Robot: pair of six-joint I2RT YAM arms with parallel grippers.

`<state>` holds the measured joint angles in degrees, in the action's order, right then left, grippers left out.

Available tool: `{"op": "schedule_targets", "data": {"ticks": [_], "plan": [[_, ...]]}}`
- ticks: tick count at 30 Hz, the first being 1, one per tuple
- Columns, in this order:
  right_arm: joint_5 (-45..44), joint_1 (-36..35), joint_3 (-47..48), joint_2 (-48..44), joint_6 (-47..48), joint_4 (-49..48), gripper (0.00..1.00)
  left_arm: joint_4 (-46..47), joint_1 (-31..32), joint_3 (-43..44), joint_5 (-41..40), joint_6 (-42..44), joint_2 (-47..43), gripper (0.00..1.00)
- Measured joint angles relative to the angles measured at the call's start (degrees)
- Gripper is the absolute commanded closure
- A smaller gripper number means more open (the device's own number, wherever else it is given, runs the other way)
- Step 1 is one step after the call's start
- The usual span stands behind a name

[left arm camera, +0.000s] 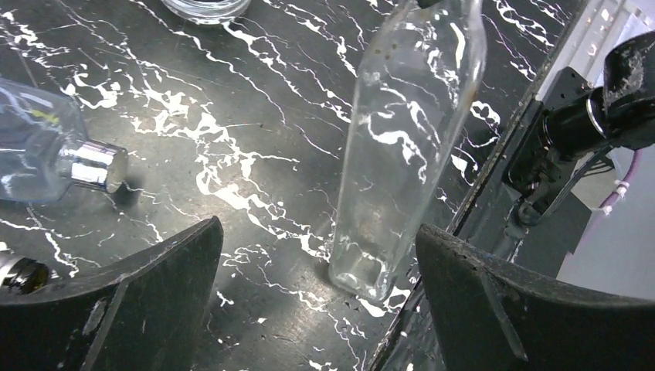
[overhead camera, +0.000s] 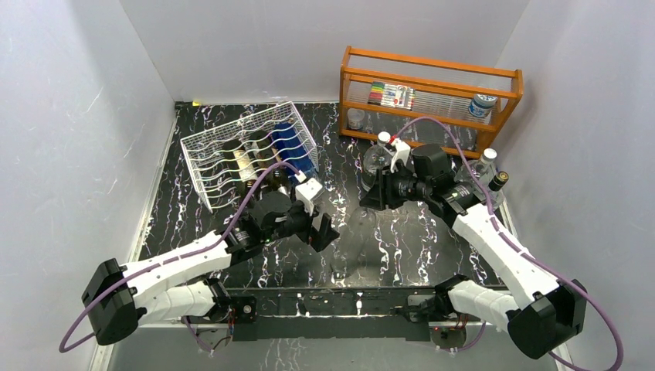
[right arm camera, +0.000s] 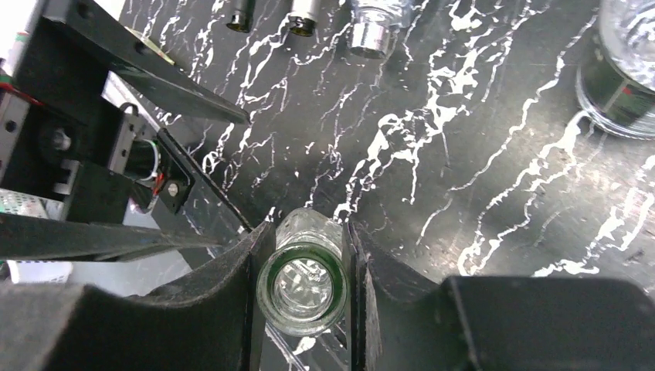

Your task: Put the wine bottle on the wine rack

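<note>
A clear glass wine bottle (overhead camera: 354,232) stands tilted on the black marbled table near its front edge. My right gripper (right arm camera: 307,232) is shut on its neck just below the open mouth (right arm camera: 301,287). The left gripper (left arm camera: 317,232) is open and raised well above the table. The bottle's base sits beyond its fingertips, closer to the right finger (left arm camera: 494,301), without touching either. From above, the left gripper (overhead camera: 324,232) is left of the bottle and the right gripper (overhead camera: 376,191) is at its top. The white wire wine rack (overhead camera: 198,175) stands at the back left with several bottles in it.
An orange wooden shelf (overhead camera: 429,85) with markers and a jar stands at the back right. More bottles (overhead camera: 485,166) stand by the right arm. A clear bottle with a silver cap (left arm camera: 46,147) lies on the table. The black base rail (overhead camera: 340,301) runs just in front of the bottle's base.
</note>
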<state>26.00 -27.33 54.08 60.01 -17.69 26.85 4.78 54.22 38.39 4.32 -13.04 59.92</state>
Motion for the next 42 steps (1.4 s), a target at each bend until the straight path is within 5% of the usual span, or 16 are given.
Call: {"op": "schedule_targets", "data": {"ticks": [19, 31, 33, 42], "plan": [[5.70, -2.34, -6.86, 2.27, -4.52, -18.53, 1.00, 8.35, 0.00, -11.54, 8.20, -0.35, -5.18, 0.05], [10.03, -2.43, -9.01, 1.07, -5.68, -23.67, 1.00, 12.63, 0.00, -13.25, 10.25, -1.03, -0.42, 0.09], [10.29, -2.43, -9.14, 0.76, -6.19, -24.30, 1.00, 13.68, 0.00, -13.27, 10.56, -0.83, 1.51, 0.15], [10.99, -2.32, -10.84, -1.99, -7.85, -26.38, 1.00, 17.84, 0.31, -13.29, 11.37, 2.08, 5.75, 0.71]]}}
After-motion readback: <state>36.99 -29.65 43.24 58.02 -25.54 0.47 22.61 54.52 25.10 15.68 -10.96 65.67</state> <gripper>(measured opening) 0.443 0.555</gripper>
